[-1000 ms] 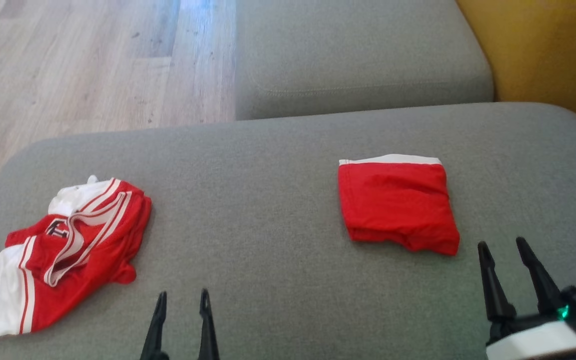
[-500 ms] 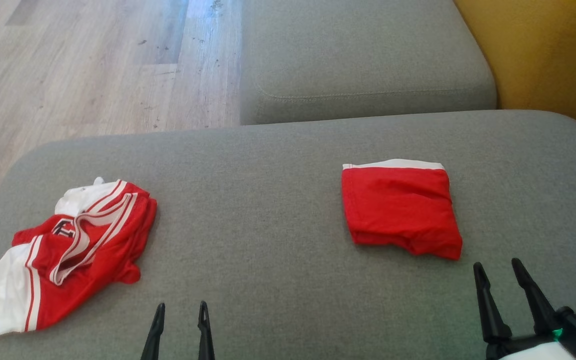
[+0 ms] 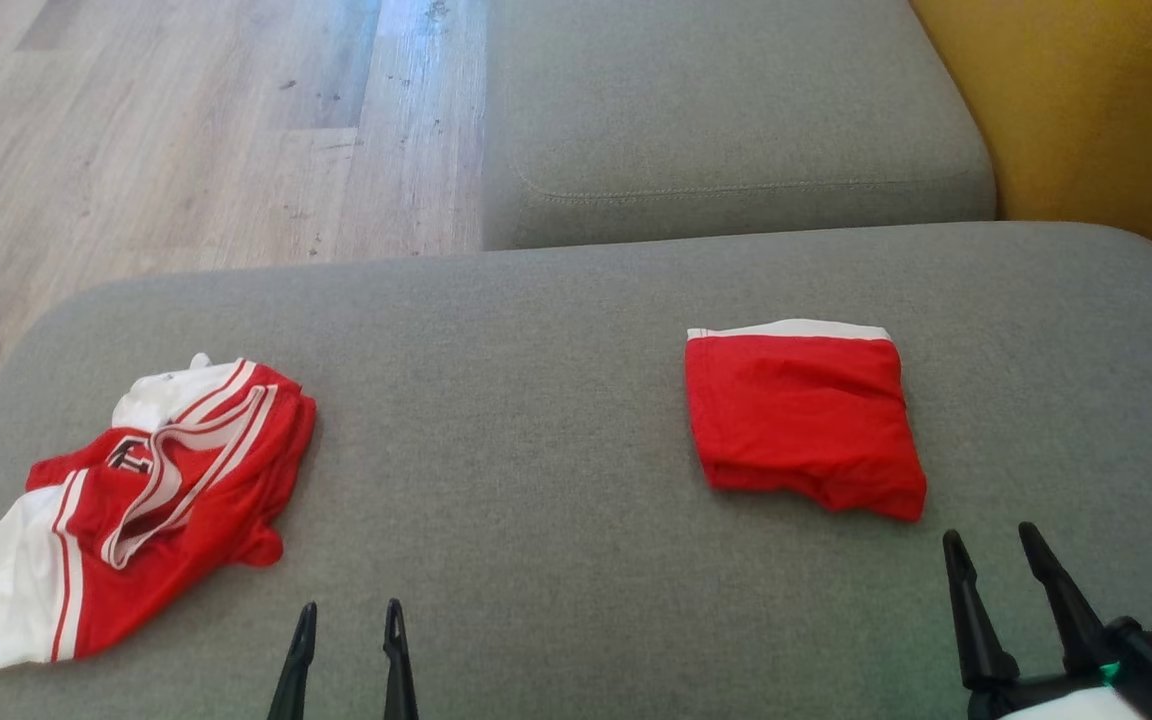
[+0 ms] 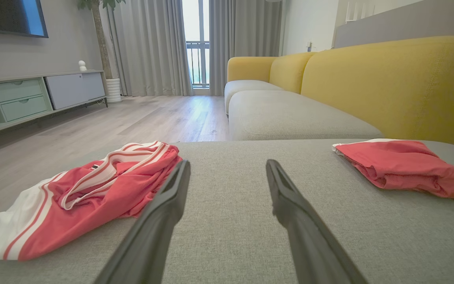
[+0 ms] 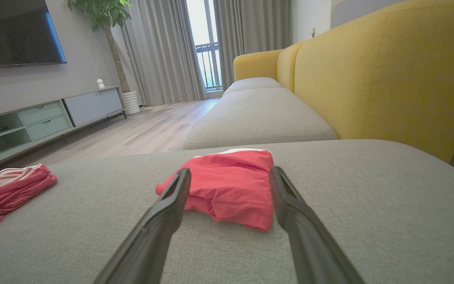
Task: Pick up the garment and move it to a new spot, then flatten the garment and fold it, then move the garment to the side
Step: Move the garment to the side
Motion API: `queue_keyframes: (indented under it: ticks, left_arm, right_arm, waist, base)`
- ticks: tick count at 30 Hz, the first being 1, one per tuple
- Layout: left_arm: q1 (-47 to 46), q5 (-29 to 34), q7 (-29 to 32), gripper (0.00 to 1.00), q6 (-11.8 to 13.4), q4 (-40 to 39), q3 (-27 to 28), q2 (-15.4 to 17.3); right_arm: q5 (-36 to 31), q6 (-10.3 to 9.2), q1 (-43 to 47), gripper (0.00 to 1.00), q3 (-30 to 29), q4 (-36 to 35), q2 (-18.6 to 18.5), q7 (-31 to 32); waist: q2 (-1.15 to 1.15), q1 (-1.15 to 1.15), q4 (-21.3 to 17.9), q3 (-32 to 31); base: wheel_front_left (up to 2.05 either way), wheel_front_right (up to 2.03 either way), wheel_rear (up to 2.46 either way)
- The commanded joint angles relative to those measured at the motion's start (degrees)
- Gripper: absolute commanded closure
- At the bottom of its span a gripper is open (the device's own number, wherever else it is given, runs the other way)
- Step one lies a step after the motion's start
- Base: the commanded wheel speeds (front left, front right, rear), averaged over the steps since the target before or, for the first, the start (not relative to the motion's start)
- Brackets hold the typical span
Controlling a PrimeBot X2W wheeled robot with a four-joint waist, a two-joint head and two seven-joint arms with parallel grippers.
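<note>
On the grey sofa cushion (image 3: pixel 536 400) a crumpled red-and-white jersey (image 3: pixel 136 500) lies far left, seemingly awaiting folding, the left gripper (image 3: pixel 350 606) hovers near it, fingers spread and empty, while the folded red garment (image 3: pixel 804 420) rests to the right, apparently set aside, with the right gripper (image 3: pixel 990 532) just short of it, fingers likewise spread

**Inventory count, sofa station**

I count two garments: one folded red garment (image 3: pixel 802 420) and one crumpled red-and-white jersey (image 3: pixel 136 500). Two grey seat cushions: the near cushion (image 3: pixel 536 330) bearing both, and the far cushion (image 3: pixel 726 110). Two grippers, the left gripper (image 3: pixel 350 606) and the right gripper (image 3: pixel 990 532), two fingers each. One television (image 5: pixel 14 31); one potted plant (image 5: pixel 101 12).
</note>
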Motion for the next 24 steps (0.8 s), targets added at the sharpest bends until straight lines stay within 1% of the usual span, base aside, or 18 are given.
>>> queue_keyframes:
  ticks: [1, 14, 21, 24]
  left_arm:
    - [-2.31, 0.59, -0.46, 0.00, 0.07, -1.55, 2.13, -0.34]
    - [-2.94, 0.37, -0.46, 0.00, 0.05, -1.34, 1.03, -0.35]
    - [-4.98, 0.30, -0.46, 0.00, -0.06, -1.87, -0.53, -0.35]
    - [-6.23, 0.33, -0.46, 0.00, -0.06, -1.94, -1.36, -0.35]
  right_arm:
    - [-0.28, 0.39, -1.15, 0.00, 1.09, -1.57, -0.75, -0.63]
    - [-0.52, 0.39, -1.02, 0.00, 0.87, -1.36, -1.03, -0.63]
    - [2.33, 0.39, -3.15, 0.00, -0.07, 1.33, -1.70, -0.63]
    - [3.11, 0.39, -6.07, 0.00, -1.02, 3.55, -3.04, -0.63]
  waist:
    - [0.00, 0.00, -0.01, 0.02]
    - [0.00, 0.00, 0.85, 1.58]
    - [0.00, 0.00, 2.35, 6.17]
    - [0.00, 0.00, 2.70, 8.96]
  base:
    - [0.00, 0.00, 0.00]
    - [0.00, 0.00, 0.00]
    - [0.00, 0.00, 0.00]
    - [0.00, 0.00, 0.00]
